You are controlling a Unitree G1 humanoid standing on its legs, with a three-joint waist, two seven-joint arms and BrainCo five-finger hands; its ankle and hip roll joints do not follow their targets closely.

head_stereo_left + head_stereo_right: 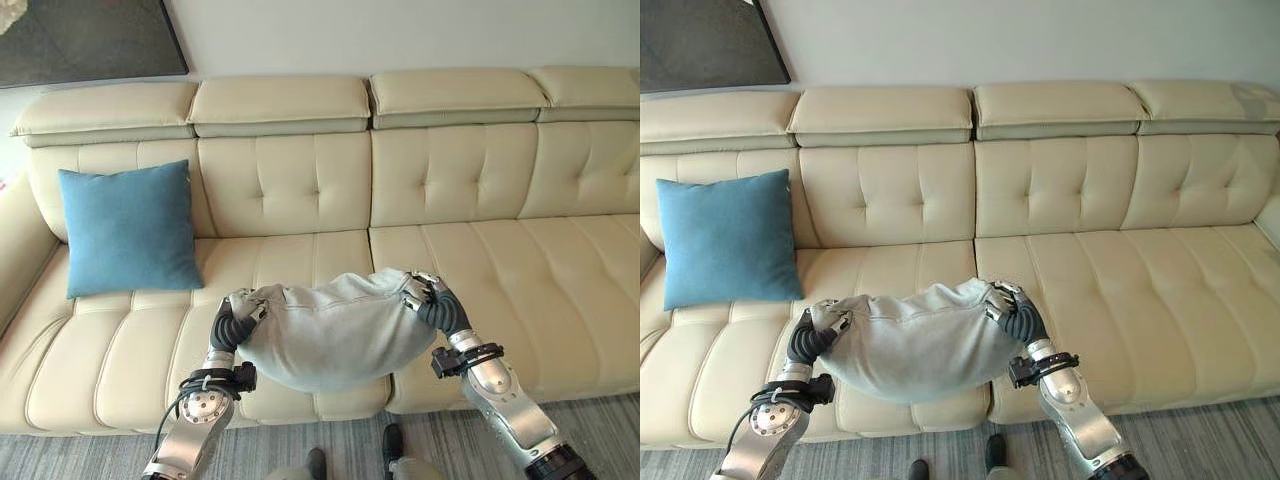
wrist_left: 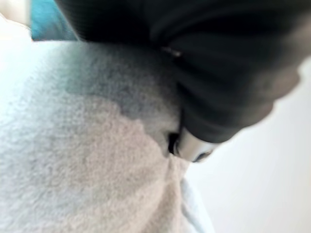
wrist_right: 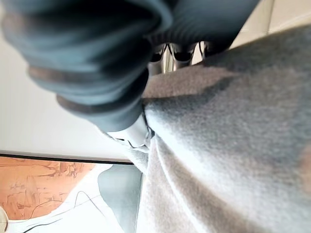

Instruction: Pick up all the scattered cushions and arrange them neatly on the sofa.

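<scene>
A light grey cushion (image 1: pixel 325 335) hangs between my two hands over the front of the cream sofa (image 1: pixel 470 270), near its middle. My left hand (image 1: pixel 238 316) grips the cushion's left corner and my right hand (image 1: pixel 430 298) grips its right corner, fingers curled into the fabric. The wrist views show the grey fabric (image 2: pixel 87 160) pressed close against each hand, with the thumb (image 3: pixel 131 133) pinching it. A blue cushion (image 1: pixel 128 228) stands upright against the backrest on the sofa's left seat.
The sofa has tufted back cushions and headrests (image 1: pixel 280 105) along the wall. Its right seats (image 1: pixel 540 290) are bare. A dark framed picture (image 1: pixel 85 40) hangs at the upper left. Grey carpet (image 1: pixel 590 425) lies in front of the sofa.
</scene>
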